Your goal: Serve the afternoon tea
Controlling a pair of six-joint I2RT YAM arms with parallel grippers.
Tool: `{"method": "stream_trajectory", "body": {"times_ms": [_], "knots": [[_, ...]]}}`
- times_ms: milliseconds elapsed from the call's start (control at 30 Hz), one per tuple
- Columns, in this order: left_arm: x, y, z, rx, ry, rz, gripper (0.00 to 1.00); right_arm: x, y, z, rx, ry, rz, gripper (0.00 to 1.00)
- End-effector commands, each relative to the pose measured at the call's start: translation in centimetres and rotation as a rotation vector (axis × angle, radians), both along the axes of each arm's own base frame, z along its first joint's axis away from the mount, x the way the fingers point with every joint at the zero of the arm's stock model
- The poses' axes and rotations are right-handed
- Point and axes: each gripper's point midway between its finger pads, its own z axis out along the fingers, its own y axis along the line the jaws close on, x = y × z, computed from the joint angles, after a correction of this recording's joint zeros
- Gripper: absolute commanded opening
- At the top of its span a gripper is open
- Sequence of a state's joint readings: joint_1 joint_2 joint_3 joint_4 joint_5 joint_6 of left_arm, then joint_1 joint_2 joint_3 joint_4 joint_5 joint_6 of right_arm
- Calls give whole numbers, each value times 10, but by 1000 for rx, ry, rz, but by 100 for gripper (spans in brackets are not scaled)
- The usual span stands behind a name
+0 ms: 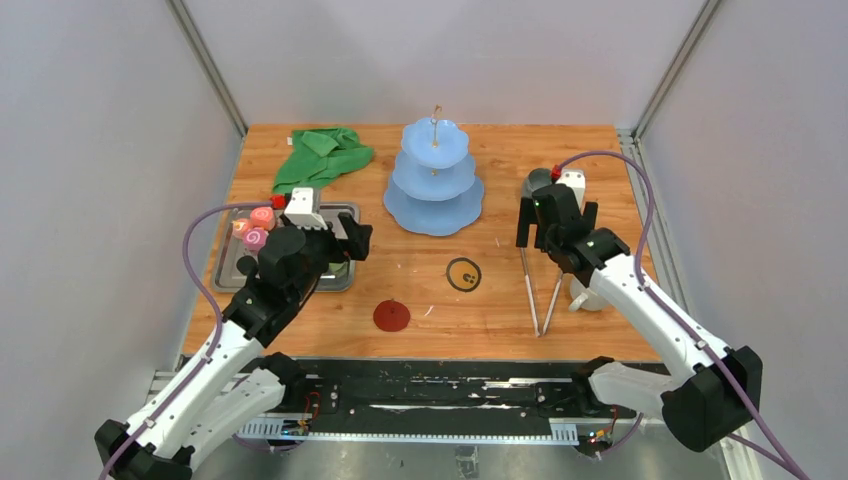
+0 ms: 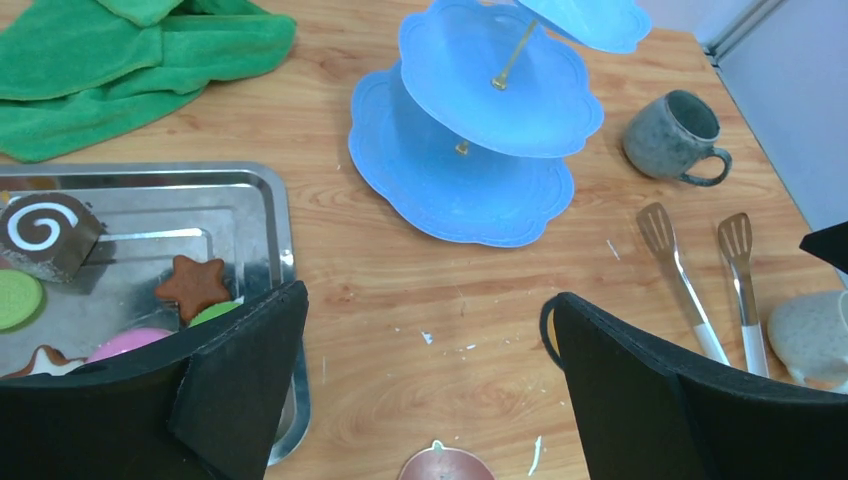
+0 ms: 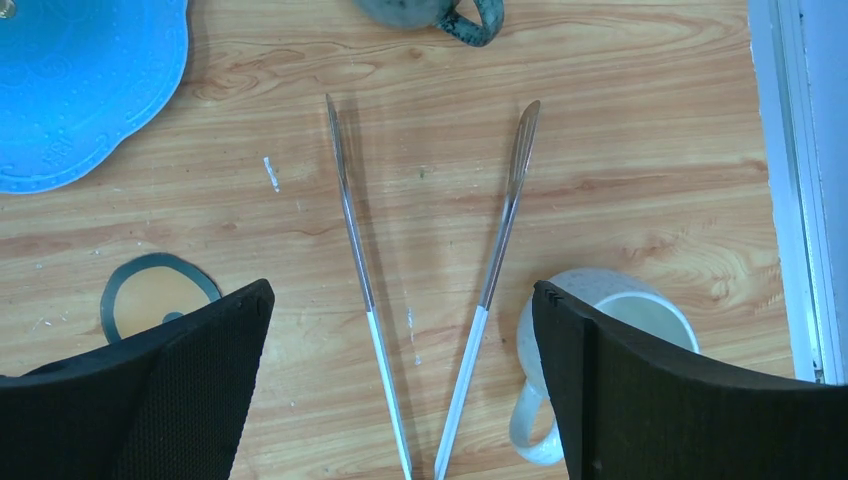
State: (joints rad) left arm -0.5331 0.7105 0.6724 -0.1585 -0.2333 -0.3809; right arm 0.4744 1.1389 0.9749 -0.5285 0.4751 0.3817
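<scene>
The left end effector (image 2: 425,340) is wide open and holds nothing. It is by the steel tray (image 2: 268,210), where the sweets (image 2: 192,283) lie. The right end effector (image 3: 400,295) is open and empty too, over the tongs (image 3: 348,200) and beside the white mug (image 3: 640,305). The grey-green mug (image 2: 675,135) sits on the counter (image 2: 400,290) near the blue stand (image 2: 470,190).

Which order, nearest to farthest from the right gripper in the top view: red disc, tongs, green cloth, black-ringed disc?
1. tongs, directly below the right gripper.
2. black-ringed disc, to its left, mid-table.
3. red disc, farther left, toward the near edge.
4. green cloth, far-left back corner.
</scene>
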Motion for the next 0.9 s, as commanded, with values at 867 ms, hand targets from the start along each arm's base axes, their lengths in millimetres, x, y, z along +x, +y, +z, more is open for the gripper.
{"method": "stream_trajectory", "body": {"times_ms": [867], "knots": [[45, 5, -98, 287, 422, 166, 94, -23, 36, -43, 183, 117, 136, 97]]}}
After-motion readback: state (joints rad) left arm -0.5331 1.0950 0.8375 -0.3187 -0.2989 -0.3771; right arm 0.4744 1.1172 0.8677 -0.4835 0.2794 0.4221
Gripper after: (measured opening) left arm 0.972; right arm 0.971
